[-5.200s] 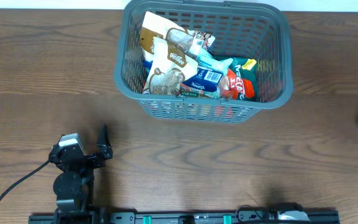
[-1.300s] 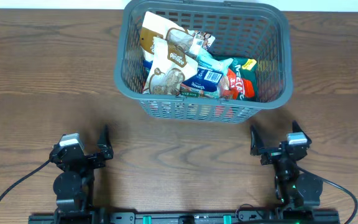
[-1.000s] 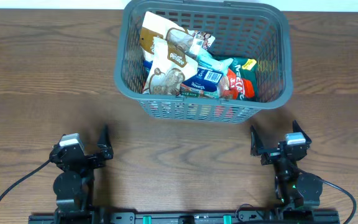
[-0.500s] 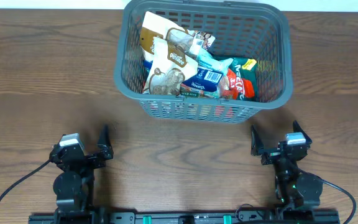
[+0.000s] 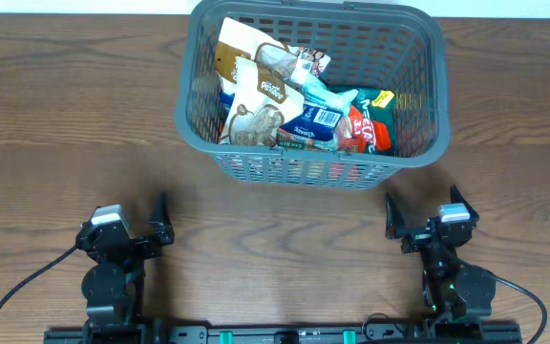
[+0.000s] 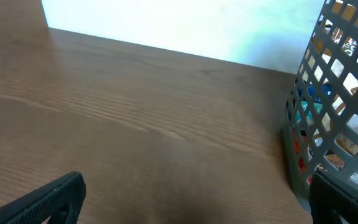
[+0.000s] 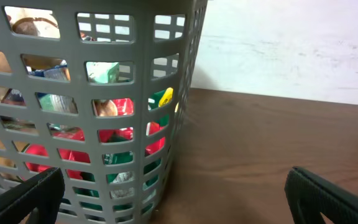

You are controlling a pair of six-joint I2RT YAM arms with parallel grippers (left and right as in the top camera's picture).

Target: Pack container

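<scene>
Left gripper (image 6: 194, 200) spread wide and empty, low over the wooden table (image 6: 135, 124), right gripper (image 7: 169, 199) equally wide, gripping nothing, facing the lattice wall of the container (image 5: 309, 168), set at far middle of table, apart from both, red, blue and tan snack packets (image 5: 289, 105) heaped inside

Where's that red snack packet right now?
In the overhead view, the red packet lies inside the grey basket, near its front corner on the robot's right side, next to a blue-and-white packet.
</scene>
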